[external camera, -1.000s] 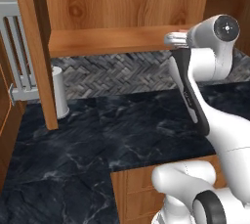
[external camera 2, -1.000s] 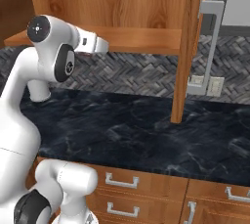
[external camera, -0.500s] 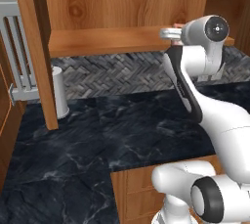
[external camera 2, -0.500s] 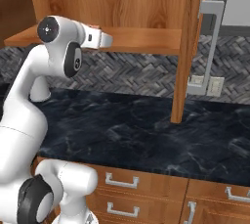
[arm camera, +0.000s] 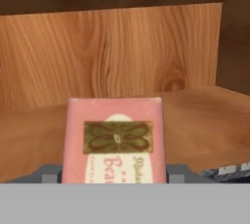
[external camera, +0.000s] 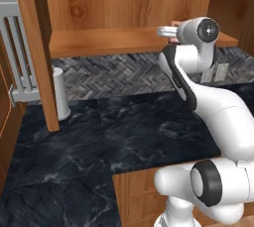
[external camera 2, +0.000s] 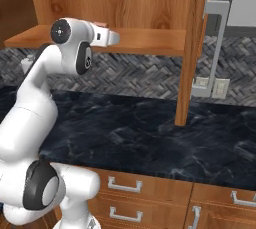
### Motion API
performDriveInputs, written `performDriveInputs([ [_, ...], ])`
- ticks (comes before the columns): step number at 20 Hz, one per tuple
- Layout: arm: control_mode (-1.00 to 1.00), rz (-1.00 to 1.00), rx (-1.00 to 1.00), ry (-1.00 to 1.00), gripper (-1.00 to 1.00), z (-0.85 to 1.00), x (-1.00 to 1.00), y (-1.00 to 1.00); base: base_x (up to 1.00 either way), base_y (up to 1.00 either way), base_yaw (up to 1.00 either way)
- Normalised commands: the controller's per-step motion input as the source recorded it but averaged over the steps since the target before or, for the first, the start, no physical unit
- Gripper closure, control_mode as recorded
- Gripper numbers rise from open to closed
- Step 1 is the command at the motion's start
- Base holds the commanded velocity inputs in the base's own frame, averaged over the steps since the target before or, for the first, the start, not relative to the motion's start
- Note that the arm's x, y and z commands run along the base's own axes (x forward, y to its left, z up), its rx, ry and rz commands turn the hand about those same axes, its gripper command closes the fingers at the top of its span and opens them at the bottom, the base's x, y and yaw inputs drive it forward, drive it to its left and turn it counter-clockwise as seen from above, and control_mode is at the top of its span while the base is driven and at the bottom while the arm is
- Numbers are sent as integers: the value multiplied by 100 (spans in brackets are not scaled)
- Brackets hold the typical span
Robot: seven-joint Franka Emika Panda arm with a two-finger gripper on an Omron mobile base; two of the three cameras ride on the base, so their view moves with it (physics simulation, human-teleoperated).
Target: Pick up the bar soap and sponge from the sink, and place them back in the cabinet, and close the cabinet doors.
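At the front edge of the cabinet's wooden shelf point(arm camera: 205, 115), the pincer point(arm camera: 113, 171) is clenched on the bar soap point(arm camera: 114, 140), its dark finger tips point(arm camera: 49, 173) pressing the pink block from both sides. The soap points into the cabinet point(arm camera: 112, 52), its paler label face up, over the shelf board; whether it touches the board cannot be told. From the left base view the pincer point(external camera: 168, 31) reaches level with the shelf, a sliver of soap point(external camera: 174, 23) showing beyond it. The cabinet doors point(external camera 2: 192, 48) stand open, one with a grey bar handle point(external camera 2: 216, 48). Below lies the dark marble desk point(external camera: 109, 132), with a grey cylinder point(external camera: 60, 93) by the left door point(external camera: 37, 47).
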Motion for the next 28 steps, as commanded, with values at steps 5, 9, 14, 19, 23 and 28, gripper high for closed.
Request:
performDriveInputs([
  [5,-100,0,0,1,100,0,44,0,0,0,0],
  [9,-100,0,0,7,100,0,38,2,0,0,0],
  [14,-100,0,0,7,100,-2,40,3,0,0,0],
  [19,-100,0,0,4,100,-8,40,0,0,0,0],
  [23,-100,0,0,6,100,-1,13,0,0,0,0],
  [28,-100,0,0,0,-100,0,0,0,0,0,0],
])
